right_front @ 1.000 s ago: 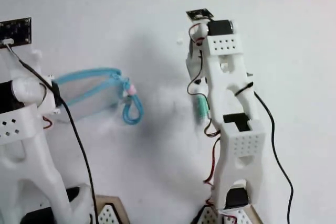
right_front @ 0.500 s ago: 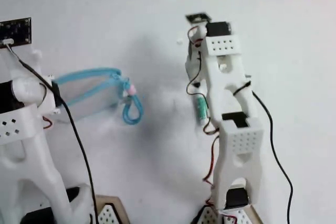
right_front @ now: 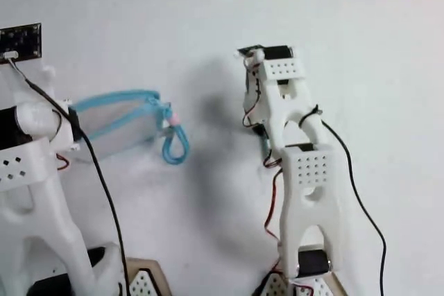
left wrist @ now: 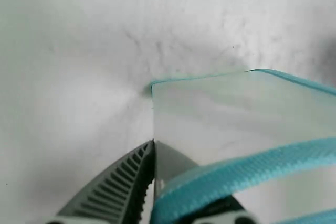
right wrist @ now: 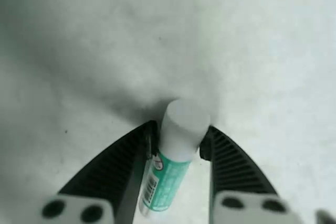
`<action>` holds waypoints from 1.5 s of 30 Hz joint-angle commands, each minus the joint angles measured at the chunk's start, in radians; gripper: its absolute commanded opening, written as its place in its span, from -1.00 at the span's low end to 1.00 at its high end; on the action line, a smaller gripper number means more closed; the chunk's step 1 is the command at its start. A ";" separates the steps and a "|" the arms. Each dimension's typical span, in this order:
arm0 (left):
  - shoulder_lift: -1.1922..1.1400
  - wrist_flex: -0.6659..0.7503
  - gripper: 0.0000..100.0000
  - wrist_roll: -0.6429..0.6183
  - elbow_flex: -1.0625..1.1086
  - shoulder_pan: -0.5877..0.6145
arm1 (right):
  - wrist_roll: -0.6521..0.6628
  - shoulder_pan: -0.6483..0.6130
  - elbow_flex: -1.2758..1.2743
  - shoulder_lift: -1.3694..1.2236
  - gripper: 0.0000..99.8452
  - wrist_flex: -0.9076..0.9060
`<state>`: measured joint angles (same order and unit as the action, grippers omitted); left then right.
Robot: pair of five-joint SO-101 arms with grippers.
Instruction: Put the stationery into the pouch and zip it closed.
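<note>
Drawn back over white table [right_front: 208,25], right fingers [right wrist: 121,163] pinch glue stick [right wrist: 181,129]; left fingers [left wrist: 121,187] pinch pouch [left wrist: 226,114].

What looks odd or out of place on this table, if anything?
Nothing stands out. The right gripper clasps a glue stick, and the left gripper pinches one end of the clear, blue-trimmed pouch on the white table.
</note>
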<state>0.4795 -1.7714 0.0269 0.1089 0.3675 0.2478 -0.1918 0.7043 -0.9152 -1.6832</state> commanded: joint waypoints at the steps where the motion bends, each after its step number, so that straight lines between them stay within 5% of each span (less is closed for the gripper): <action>1: -0.031 0.009 -0.96 -0.005 0.003 -0.007 | 0.015 -0.033 0.026 -0.030 -0.75 0.050; 7: -0.031 0.009 -0.96 -0.005 0.003 -0.007 | 0.015 -0.044 0.026 0.004 -0.96 0.042; 17: -0.031 0.008 -0.96 -0.005 0.002 -0.007 | -0.049 -0.045 -0.021 0.476 -0.96 -0.087; 28: -0.027 0.008 -0.96 -0.005 0.002 -0.007 | -0.043 -0.223 -0.669 1.205 -0.96 -0.061; 35: -0.025 0.008 -0.96 -0.005 0.000 -0.007 | -0.069 -0.315 -0.967 1.566 -0.96 0.292; 45: -0.025 0.008 -0.96 -0.005 -0.002 -0.007 | -0.517 -0.483 -1.099 1.762 -0.96 0.960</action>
<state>0.4795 -1.7714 0.0269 0.1089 0.3675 -0.1603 -0.6107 -0.3989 0.8140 -0.8945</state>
